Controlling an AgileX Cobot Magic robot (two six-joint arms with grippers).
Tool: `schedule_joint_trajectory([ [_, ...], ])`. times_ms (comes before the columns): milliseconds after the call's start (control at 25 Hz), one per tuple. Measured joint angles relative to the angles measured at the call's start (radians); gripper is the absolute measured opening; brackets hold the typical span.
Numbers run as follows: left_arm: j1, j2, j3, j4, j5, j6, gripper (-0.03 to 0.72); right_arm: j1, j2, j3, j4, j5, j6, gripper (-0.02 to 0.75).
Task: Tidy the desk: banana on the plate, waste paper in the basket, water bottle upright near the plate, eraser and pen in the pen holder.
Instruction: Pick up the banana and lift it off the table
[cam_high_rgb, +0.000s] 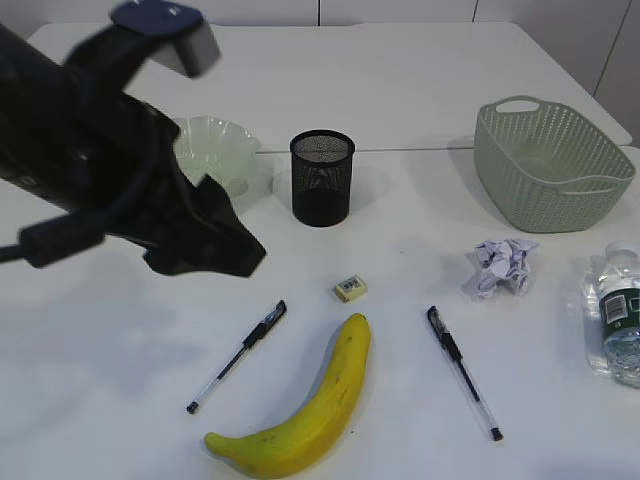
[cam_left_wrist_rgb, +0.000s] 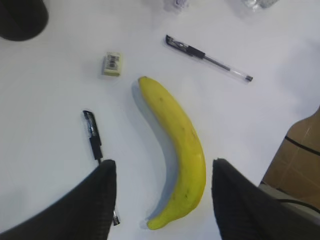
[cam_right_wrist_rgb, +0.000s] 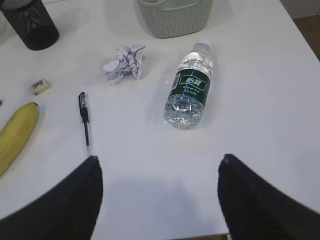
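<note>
The left end effector (cam_left_wrist_rgb: 162, 192) is hovering released over the white surface (cam_high_rgb: 420, 80), its jaws pointing toward the banana (cam_high_rgb: 305, 405) without touching it. The right end effector (cam_right_wrist_rgb: 157, 192) is hanging released too, grasping nothing, short of the water bottle (cam_right_wrist_rgb: 189, 92), which is lying on its side. The eraser (cam_high_rgb: 350, 289) is sitting between two pens (cam_high_rgb: 237, 356) (cam_high_rgb: 464, 372). The crumpled paper (cam_high_rgb: 500, 268) is lying near the basket (cam_high_rgb: 548, 165), and the mesh pen holder (cam_high_rgb: 322, 177) is standing beside the green plate (cam_high_rgb: 222, 150).
</note>
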Motion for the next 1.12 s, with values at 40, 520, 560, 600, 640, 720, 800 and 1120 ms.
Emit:
schedule_joint_trajectory([
  [40,-0.017,0.025,0.0,0.002,-0.005,-0.002,0.433,0.0,0.037,-0.015,0.0,-0.002,0.0,0.533],
  [520,-0.056,0.235,-0.002,0.015,-0.069,-0.036,0.433,0.0,0.487,-0.225,0.145,-0.014,-0.062,0.533],
  [560,-0.056,0.245,-0.002,0.016,-0.078,-0.038,0.433,0.0,0.516,-0.237,0.16,-0.016,-0.07,0.533],
  [600,-0.059,0.255,-0.006,0.02,-0.088,-0.04,0.433,0.0,0.553,-0.248,0.171,-0.016,-0.078,0.533],
  [640,-0.063,0.268,-0.009,0.03,-0.09,-0.042,0.433,0.0,0.578,-0.256,0.178,-0.018,-0.086,0.533],
  [720,-0.078,0.301,-0.026,0.054,-0.092,-0.044,0.433,0.0,0.624,-0.272,0.198,-0.018,-0.091,0.533],
  [800,-0.104,0.329,-0.042,0.088,-0.097,-0.059,0.433,0.0,0.659,-0.278,0.214,-0.02,-0.093,0.533],
  [1120,-0.156,0.444,-0.057,0.221,-0.106,-0.223,0.433,0.0,0.735,-0.283,0.241,-0.024,-0.1,0.533],
])
